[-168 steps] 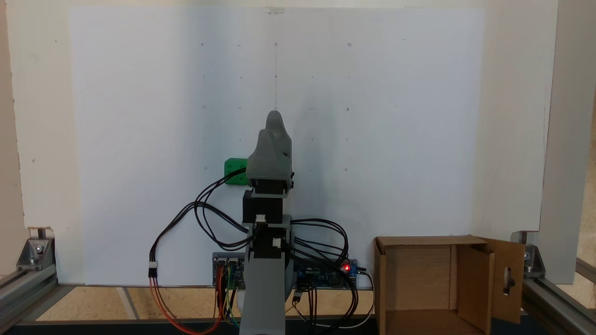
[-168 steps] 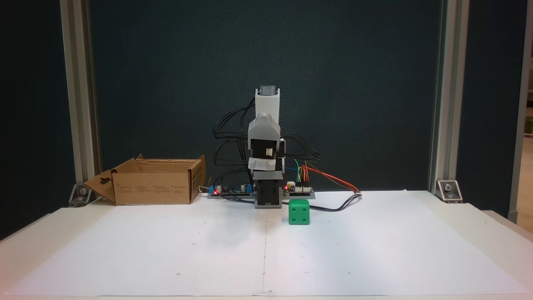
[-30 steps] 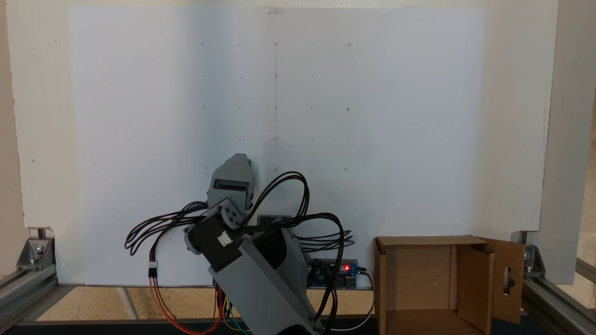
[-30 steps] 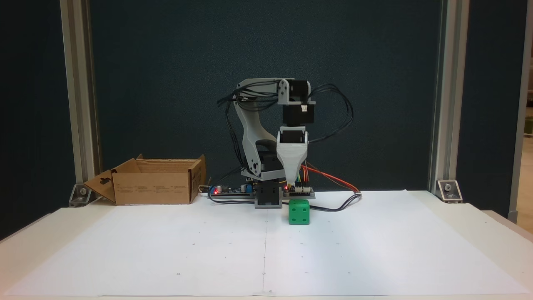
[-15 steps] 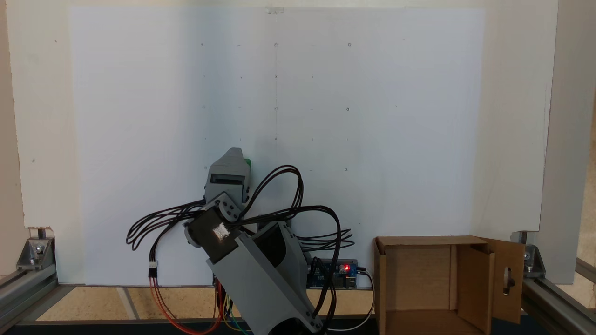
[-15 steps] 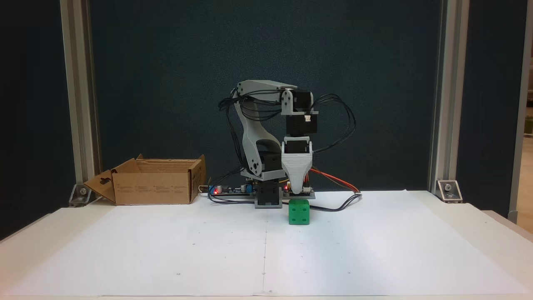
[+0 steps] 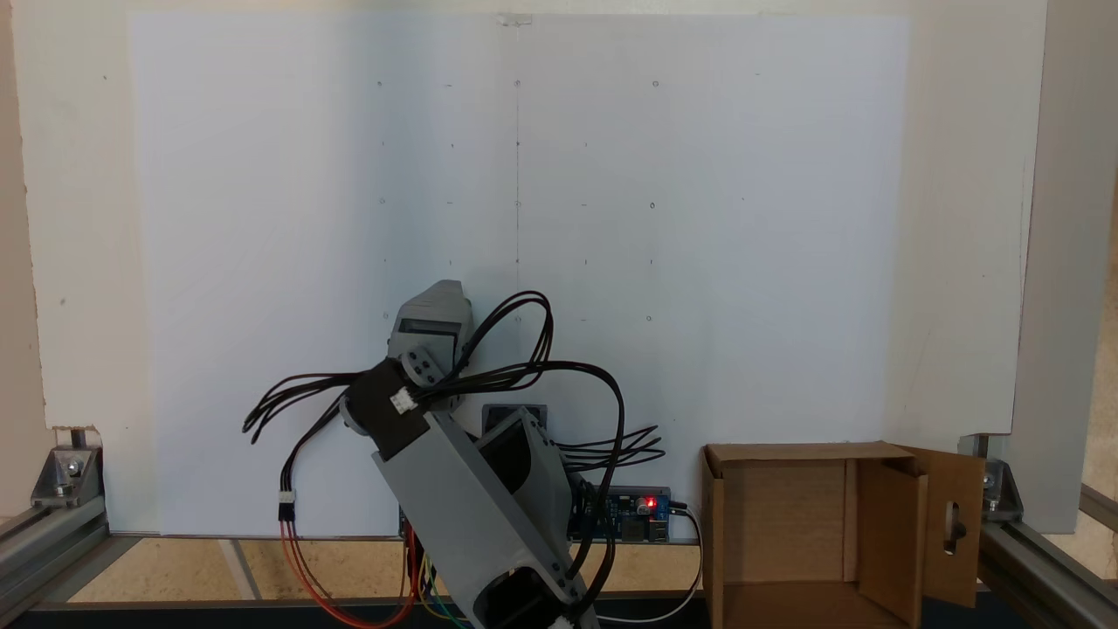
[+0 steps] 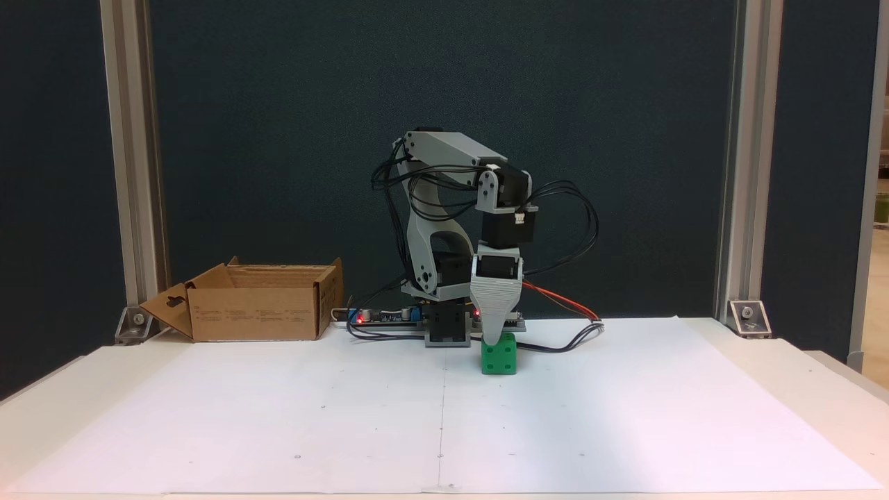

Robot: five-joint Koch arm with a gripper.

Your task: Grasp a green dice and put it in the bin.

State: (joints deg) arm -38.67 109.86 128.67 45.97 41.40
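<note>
White paper sheet (image 8: 347,417) covers the table; the bin (image 8: 257,312) sits well off to the left of the jaws in a fixed view. Gripper (image 8: 492,340) points straight down, tip at the top of the green dice (image 8: 500,357). Jaw spacing can't be told.

green dice (image 8: 499,357) sits upright on white paper, well apart from the open cardboard bin (image 8: 260,305).
</note>
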